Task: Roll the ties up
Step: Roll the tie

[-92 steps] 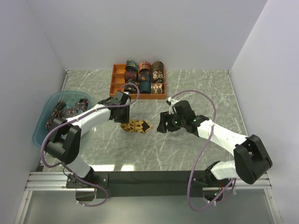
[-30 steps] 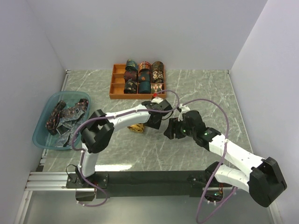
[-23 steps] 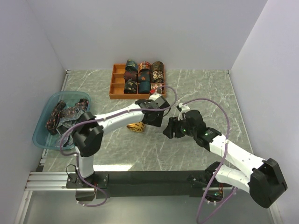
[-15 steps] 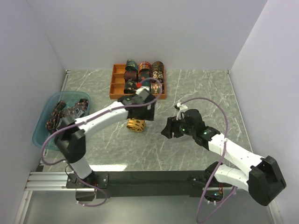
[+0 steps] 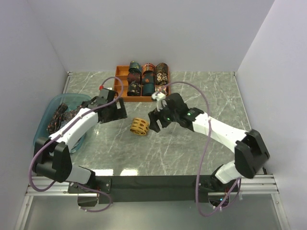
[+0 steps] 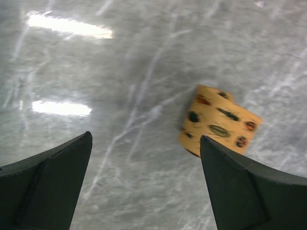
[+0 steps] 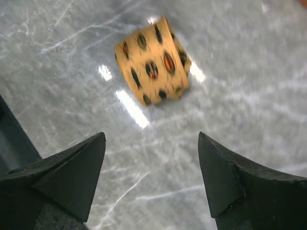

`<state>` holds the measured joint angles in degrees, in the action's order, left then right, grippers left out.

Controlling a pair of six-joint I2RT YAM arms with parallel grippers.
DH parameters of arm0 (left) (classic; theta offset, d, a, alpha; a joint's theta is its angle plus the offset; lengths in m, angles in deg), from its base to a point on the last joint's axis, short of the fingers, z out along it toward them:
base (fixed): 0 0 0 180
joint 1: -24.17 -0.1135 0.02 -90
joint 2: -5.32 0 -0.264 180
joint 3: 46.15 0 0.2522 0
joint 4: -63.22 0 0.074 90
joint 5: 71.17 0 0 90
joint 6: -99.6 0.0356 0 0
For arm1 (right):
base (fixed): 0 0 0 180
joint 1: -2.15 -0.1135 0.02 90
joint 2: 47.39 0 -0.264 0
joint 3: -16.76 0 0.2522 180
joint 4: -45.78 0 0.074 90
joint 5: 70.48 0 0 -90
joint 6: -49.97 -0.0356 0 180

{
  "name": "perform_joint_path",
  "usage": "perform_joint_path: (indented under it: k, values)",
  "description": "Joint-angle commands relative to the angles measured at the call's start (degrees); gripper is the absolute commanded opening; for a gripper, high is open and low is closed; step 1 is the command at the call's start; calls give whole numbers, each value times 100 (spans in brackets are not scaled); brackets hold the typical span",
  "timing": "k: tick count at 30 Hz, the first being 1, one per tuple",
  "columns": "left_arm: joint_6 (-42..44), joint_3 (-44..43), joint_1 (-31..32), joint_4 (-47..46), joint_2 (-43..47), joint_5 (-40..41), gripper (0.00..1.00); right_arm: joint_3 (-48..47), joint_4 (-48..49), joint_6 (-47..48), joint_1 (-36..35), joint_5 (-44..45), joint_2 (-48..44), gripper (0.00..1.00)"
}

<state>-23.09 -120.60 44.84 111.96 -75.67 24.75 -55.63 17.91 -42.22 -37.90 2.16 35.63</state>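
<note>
A mustard-gold tie (image 5: 139,126) with small dark motifs lies rolled into a coil on the marble table, with nothing touching it. It appears in the left wrist view (image 6: 218,122) just ahead of the right finger, and in the right wrist view (image 7: 152,61) ahead of the jaws. My left gripper (image 5: 121,114) (image 6: 145,136) is open and empty, a short way left of the roll. My right gripper (image 5: 154,122) (image 7: 151,135) is open and empty, close to the roll's right side. More loose ties (image 5: 67,117) lie in the blue basin.
An orange compartment tray (image 5: 142,99) holding several rolled ties (image 5: 148,76) stands behind the roll. The translucent blue basin (image 5: 42,136) sits at the left edge under the left arm. White walls close in the table on three sides.
My left arm has swung back to the left, away from the roll, with its jaws opened wide. My right gripper has moved up and left toward the roll and opened wider.
</note>
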Motion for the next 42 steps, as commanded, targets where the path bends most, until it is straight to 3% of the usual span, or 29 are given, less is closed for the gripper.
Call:
perform_joint_path:
  k: [1, 6, 8, 14, 42]
  values:
    - [307, 389, -422, -378, 285, -345, 99, -876, -407, 887, -213, 31, 563, 84]
    - [412, 760, -871, -764, 400, -416, 100, -1912, -715, 1484, -354, -100, 1556, 90]
    - [474, 856, -924, -835, 348, -302, 99, -2221, -961, 1581, -372, -188, 1830, 100]
    - [553, 1032, -1091, -1072, 294, -161, 100, -2995, -1340, 1933, -468, -109, 2578, 100]
    - [535, 1085, -1144, -1266, 207, -160, 99, -3814, -1894, 2434, -820, 119, 3976, 100]
